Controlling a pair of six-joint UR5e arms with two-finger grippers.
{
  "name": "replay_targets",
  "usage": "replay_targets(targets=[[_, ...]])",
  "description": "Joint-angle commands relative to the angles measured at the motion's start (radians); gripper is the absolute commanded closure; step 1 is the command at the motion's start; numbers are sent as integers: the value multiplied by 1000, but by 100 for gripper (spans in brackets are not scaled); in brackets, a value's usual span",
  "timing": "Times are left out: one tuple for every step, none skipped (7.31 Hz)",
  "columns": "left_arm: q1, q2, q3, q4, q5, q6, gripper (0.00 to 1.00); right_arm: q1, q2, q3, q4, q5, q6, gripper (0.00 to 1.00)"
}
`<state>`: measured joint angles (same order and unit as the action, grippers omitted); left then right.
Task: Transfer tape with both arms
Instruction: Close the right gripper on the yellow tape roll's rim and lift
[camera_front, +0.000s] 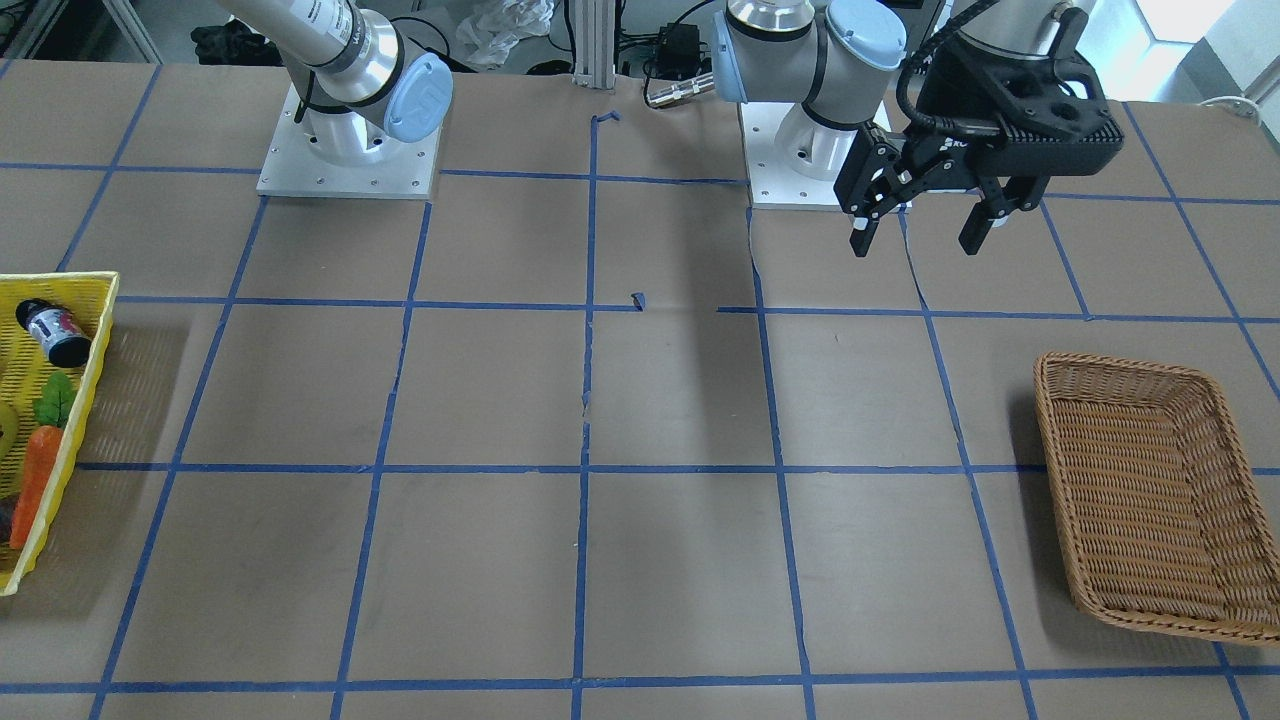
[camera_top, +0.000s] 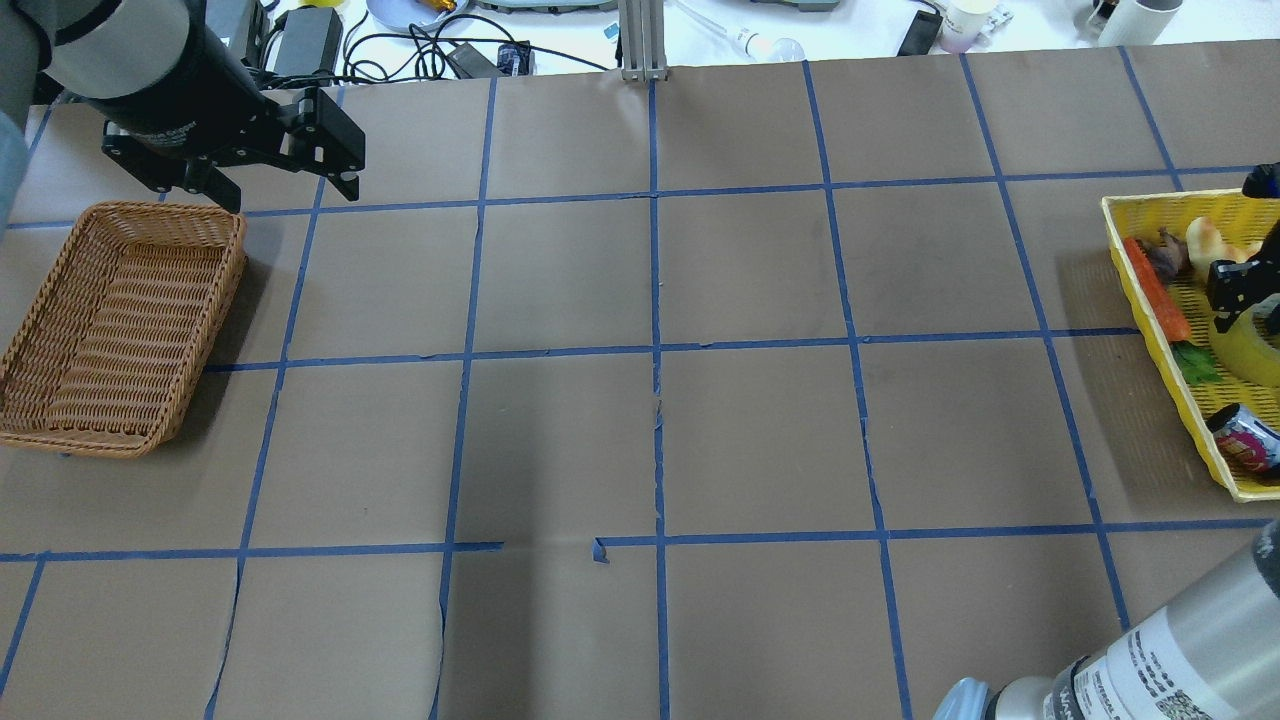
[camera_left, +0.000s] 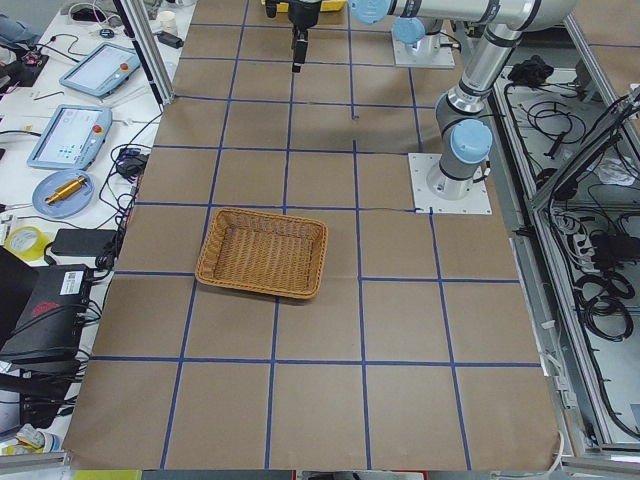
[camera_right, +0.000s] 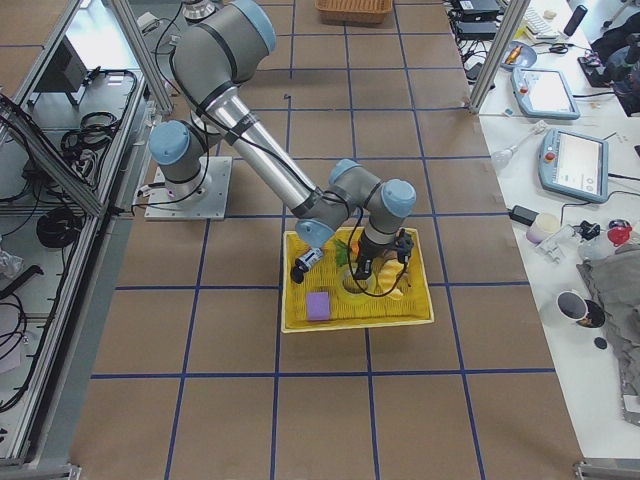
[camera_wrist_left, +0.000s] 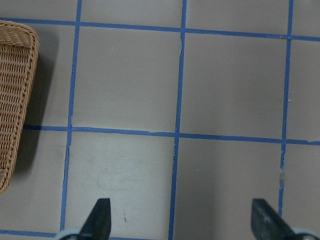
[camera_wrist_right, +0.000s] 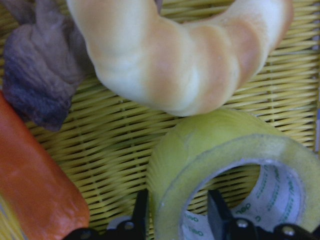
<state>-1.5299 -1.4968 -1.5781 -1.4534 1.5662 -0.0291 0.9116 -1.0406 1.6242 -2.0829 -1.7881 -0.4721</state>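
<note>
The yellow roll of tape (camera_wrist_right: 225, 150) lies in the yellow basket (camera_top: 1150, 300) at the table's right end, below a croissant (camera_wrist_right: 175, 65). My right gripper (camera_wrist_right: 177, 215) is down in that basket. One finger sits outside the roll's wall and the other inside its whitish core, closing on the tape (camera_top: 1250, 355). My left gripper (camera_front: 918, 243) hangs open and empty above the table near the far corner of the wicker basket (camera_top: 120, 320). In the left wrist view its fingertips (camera_wrist_left: 100, 217) are spread wide over bare paper.
The yellow basket (camera_front: 80, 400) also holds a carrot (camera_wrist_right: 35, 185), a dark knotted thing (camera_wrist_right: 40, 80), a small bottle (camera_top: 1245, 440) and a purple block (camera_right: 318, 305). The wicker basket (camera_front: 1150, 500) holds nothing. Blue tape lines grid the brown table; cables and devices line the far edge.
</note>
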Motion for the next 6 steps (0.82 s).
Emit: replay_targets(targets=[[-1, 0, 0, -1, 0, 2, 0, 0, -7, -6, 6, 3, 12, 100], [-1, 1, 0, -1, 0, 0, 0, 1, -15, -12, 12, 3, 12, 100], [0, 1, 0, -1, 0, 2, 0, 1, -57, -18, 44, 7, 13, 100], [1, 1, 0, -1, 0, 2, 0, 18, -128, -20, 88, 12, 20, 100], [1, 1, 1, 1, 0, 2, 0, 54, -206, -20, 146, 16, 38, 100], [1, 1, 1, -1, 0, 2, 0, 137, -266, -21, 224, 24, 135, 100]])
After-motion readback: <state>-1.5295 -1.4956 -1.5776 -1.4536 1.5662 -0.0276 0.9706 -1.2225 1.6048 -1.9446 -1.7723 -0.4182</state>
